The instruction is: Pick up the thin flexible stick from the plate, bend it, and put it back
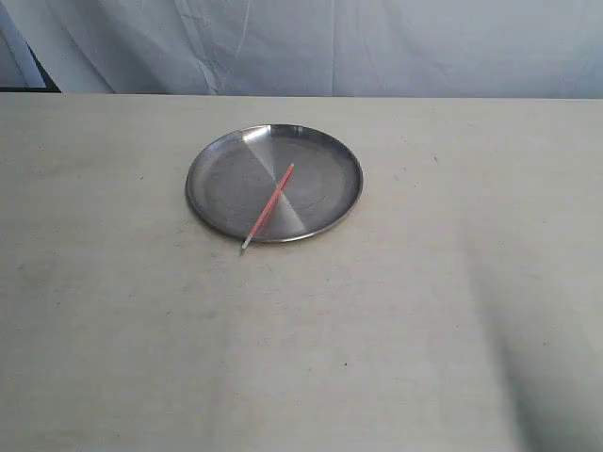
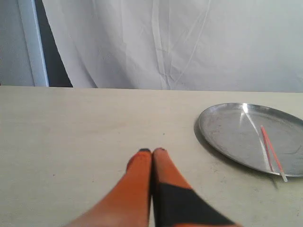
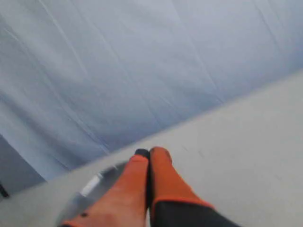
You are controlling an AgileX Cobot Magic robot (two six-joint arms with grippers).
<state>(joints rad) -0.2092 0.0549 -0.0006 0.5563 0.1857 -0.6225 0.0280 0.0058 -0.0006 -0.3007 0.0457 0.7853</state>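
The thin orange-red stick lies straight across the silver plate, its whitish end hanging over the near rim. In the left wrist view the same stick rests on the plate, well off to the side of my left gripper, which is shut with nothing in it, well above bare table. My right gripper is shut and empty too, with a blurred part of the plate behind its fingers. Neither gripper shows in the exterior view.
The pale tabletop stretches wide around the plate. A white cloth backdrop hangs behind the table's far edge, with a dark gap at the far left.
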